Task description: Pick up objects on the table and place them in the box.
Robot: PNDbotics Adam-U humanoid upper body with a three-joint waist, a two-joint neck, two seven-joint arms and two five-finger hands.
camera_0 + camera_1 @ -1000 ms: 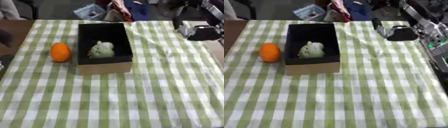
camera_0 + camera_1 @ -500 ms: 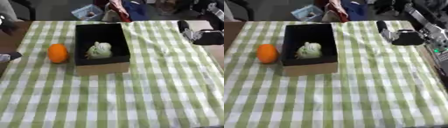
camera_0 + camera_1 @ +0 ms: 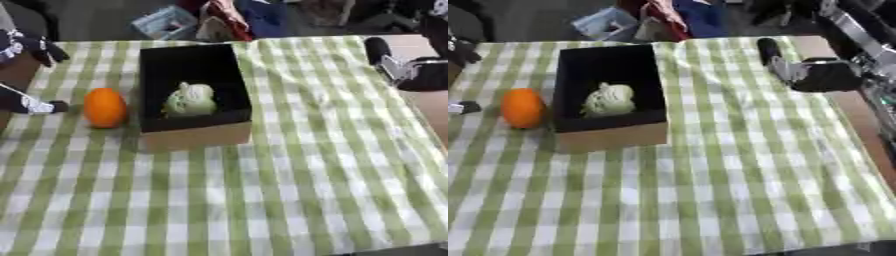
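The left hand [image 3: 26, 102] shows at the left edge, just left of the orange [image 3: 104, 107]; its fingers [image 3: 54, 106] point toward the fruit without touching it, and whether they are curled or straight cannot be told. The right hand [image 3: 815, 74] hangs to the right of the box [image 3: 610, 137], well apart from it, holding nothing, its visible finger bent. The orange lies on the checked surface [image 3: 289, 190] just left of the box. A pale green vegetable [image 3: 189, 99] lies inside the box.
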